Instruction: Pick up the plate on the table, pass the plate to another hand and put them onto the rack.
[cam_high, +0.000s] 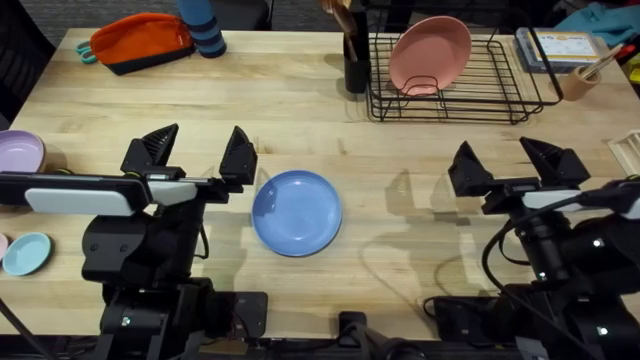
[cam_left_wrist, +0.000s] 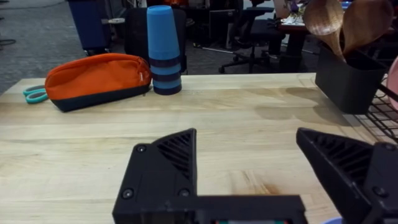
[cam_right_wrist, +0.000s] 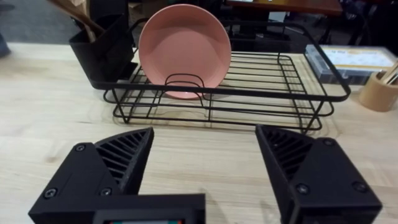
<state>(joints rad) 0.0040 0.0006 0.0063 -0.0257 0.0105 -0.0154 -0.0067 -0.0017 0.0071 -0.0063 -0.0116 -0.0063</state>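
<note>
We see the blue plate (cam_high: 296, 212) flat on the tabletop (cam_high: 300, 110), untouched; left gripper (cam_high: 199, 150) and right gripper (cam_high: 518, 160) fingers both wide, holding nothing; rack (cam_high: 480, 85) far right.

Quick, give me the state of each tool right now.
Left tool: open, holding nothing, beside the blue plate.
Right tool: open, holding nothing, in front of the rack.
</note>
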